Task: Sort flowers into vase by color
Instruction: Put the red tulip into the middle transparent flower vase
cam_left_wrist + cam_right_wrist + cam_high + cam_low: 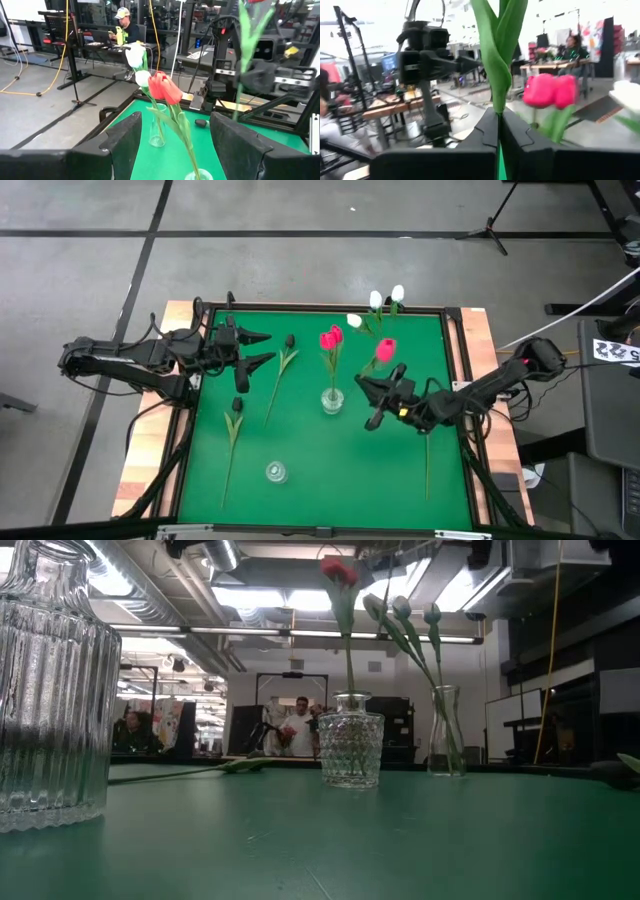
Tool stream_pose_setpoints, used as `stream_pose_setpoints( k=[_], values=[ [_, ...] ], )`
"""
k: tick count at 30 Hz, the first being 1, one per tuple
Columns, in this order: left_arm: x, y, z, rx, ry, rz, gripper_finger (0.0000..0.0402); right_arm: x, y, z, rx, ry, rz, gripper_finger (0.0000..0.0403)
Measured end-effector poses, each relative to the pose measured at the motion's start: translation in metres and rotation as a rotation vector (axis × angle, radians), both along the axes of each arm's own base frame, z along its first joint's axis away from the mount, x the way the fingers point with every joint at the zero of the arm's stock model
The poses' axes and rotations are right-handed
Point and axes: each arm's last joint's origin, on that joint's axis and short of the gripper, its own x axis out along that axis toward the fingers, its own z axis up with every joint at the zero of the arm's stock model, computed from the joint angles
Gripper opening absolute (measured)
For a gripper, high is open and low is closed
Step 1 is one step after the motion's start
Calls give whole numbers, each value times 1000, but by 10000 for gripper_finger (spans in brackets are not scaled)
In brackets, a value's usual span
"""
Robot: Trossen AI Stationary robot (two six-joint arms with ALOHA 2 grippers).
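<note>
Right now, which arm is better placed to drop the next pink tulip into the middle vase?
Right. The right gripper already grips a pink tulip beside the middle vase; the left gripper hangs open and empty.

Bright ceiling lights (300, 595) glare overhead; the near pink tulip (550, 91) is blurred.

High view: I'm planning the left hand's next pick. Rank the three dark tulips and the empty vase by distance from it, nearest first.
From the left hand:
1. Dark tulip, just right of it.
2. Dark tulip, below it.
3. Empty vase, near the front edge.
4. Dark tulip, under the right arm.
</note>
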Motion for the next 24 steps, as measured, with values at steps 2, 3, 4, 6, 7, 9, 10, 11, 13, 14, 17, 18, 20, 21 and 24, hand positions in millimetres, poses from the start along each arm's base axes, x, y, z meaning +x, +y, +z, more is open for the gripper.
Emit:
stream_pose_setpoints(
  k=[2,3,4,6,7,9,10,11,13,14,17,18,20,21,24],
  values=[
    [0,0,0,0,1,0,230,-3,-5,-6,-17,-8,-20,1],
    [0,0,0,0,2,0,230,-3,-8,-7,-19,-6,-28,1],
    [0,0,0,0,2,0,230,-1,-12,-8,-24,-4,-29,1],
    [0,0,0,0,3,0,230,5,-20,-10,-26,-11,-6,1],
    [0,0,0,0,3,0,230,9,-24,-12,-29,-11,9,1],
    [0,0,-1,0,9,0,230,16,-30,-13,-43,-9,34,1],
    [0,0,-1,0,12,0,230,18,-32,-12,-49,-14,42,1],
    [0,0,-2,1,16,0,230,20,-34,-11,-53,-22,47,1],
    [0,0,-3,1,29,0,230,22,-35,-14,-55,-10,45,1],
    [0,0,-3,1,31,0,230,23,-35,-16,-60,9,46,1],
    [0,0,-3,1,33,0,230,25,-34,-21,-60,36,51,1],
    [0,0,-3,2,34,0,230,25,-33,-22,-61,37,57,1],
    [0,0,-3,2,34,0,230,27,-33,-26,-66,57,60,1],
    [0,0,-3,2,34,0,230,28,-32,-28,-70,69,59,1],
    [0,0,-3,2,34,0,230,31,-34,-34,-77,89,53,1]
  ],
)
